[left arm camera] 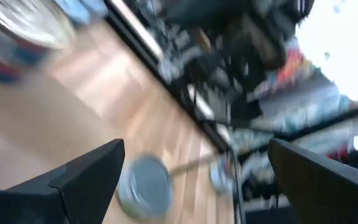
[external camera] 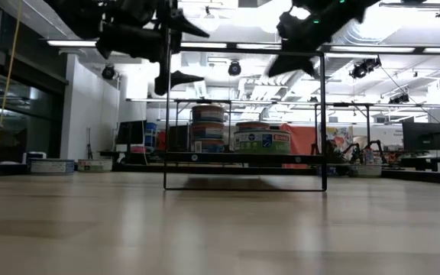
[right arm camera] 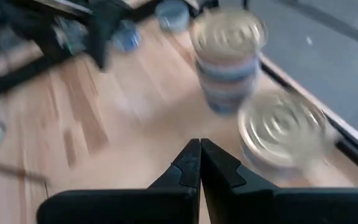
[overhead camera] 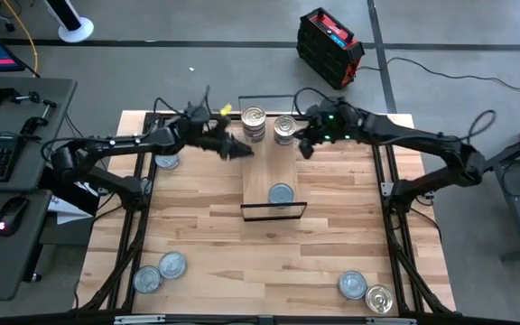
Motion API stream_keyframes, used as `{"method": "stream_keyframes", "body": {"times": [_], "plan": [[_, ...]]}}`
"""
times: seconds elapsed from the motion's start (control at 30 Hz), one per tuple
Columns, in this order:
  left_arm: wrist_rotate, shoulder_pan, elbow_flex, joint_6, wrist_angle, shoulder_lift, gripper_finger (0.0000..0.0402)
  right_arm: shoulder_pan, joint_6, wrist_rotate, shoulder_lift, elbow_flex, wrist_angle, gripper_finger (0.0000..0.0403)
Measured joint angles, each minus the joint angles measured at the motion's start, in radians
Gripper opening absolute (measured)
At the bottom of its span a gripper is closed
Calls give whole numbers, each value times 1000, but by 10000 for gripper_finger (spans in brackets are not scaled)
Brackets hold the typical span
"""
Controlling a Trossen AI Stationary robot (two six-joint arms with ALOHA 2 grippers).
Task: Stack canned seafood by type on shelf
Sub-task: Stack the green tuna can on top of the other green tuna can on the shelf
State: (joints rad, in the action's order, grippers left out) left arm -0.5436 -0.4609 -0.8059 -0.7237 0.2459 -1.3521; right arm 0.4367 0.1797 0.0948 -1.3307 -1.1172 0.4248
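Left claw (overhead camera: 233, 147) hangs spread and empty beside the shelf's (overhead camera: 258, 176) far end. There we see a tall tin stack (overhead camera: 254, 125) and a shorter one (overhead camera: 284, 128); right claw (overhead camera: 303, 144) is pressed together, idle. Next, we reckon: fetch a loose tin (overhead camera: 165, 162).

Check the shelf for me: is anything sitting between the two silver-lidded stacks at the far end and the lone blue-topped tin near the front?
Nothing. In the high view, only bare shelf separates the stacks from the blue-topped tin.
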Motion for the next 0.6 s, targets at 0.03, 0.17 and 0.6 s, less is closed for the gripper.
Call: {"method": "stream_keyframes", "body": {"times": [0.03, 0.17, 0.6], "plan": [[1, 26, 0, 15, -13, 0, 390, 6, -8, -1, 20, 1, 54, 0], [41, 131, 0, 45, -16, 0, 390, 15, 21, 25, 138, 93, 165, 0], [632, 526, 1, -71, -48, 98, 390, -226, 359, 78, 678, 588, -41, 0]]}}
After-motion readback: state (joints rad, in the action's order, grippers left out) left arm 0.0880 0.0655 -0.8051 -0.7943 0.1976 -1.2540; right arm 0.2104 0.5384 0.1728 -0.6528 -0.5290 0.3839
